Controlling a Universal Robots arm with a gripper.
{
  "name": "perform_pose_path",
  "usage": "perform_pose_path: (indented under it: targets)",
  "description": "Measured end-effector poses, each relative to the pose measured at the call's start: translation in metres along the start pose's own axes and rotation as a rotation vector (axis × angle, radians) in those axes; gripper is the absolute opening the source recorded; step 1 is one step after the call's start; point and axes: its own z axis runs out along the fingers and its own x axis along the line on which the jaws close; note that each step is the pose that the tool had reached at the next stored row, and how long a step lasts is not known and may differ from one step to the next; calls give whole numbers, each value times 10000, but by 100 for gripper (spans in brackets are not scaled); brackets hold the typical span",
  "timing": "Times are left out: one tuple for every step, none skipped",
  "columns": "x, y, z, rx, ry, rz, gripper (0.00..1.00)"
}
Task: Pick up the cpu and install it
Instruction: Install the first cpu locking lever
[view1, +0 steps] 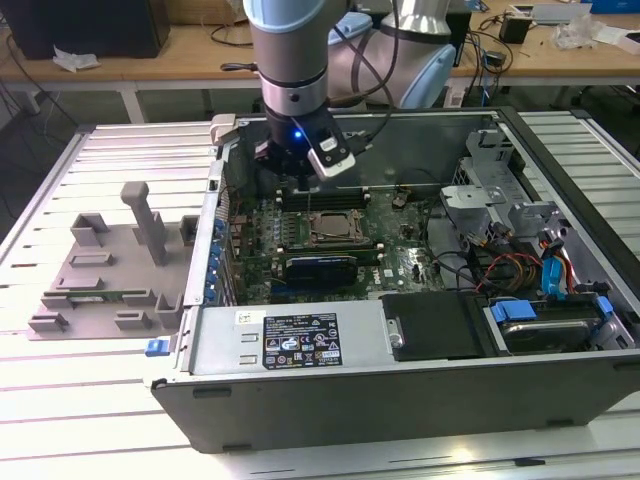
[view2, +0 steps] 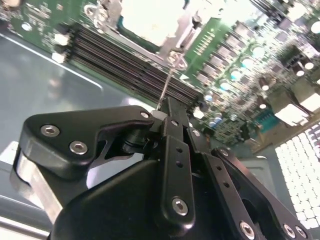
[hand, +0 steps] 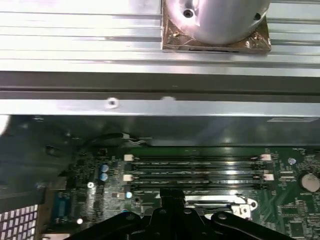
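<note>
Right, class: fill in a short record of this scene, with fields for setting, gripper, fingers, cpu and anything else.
setting: open computer case on a slatted metal table
gripper: inside the case, above the motherboard near the memory slots
fingers: together, a thin metal lever ending at their tips
cpu: seems to sit in the socket frame
other: grey fixture plate on the table, at the exterior view's left

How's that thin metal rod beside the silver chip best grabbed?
Pinch the thin metal rod at its free end, from above: its other end is anchored beside the cpu, and it rises clear of the memory slots, leaving that tip exposed. The gripper is shut on it there.
</note>
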Motion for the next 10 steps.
perform_pose_path:
  targets:
    - [-25,-1,1,0,0,-2,11]
    - [-54,-1,3,0,0,0,11]
    - [-103,-2,6,0,0,1,11]
    - [-165,-3,9,1,1,-1,11]
    - [-223,-4,12,1,1,2,11]
    - [-265,-5,15,0,1,-1,11]
    - [-316,-6,18,0,1,0,11]
    - [-336,-6,19,1,2,1,11]
    - [-342,-7,19,2,3,-1,11]
    - [-342,-6,19,1,2,-1,11]
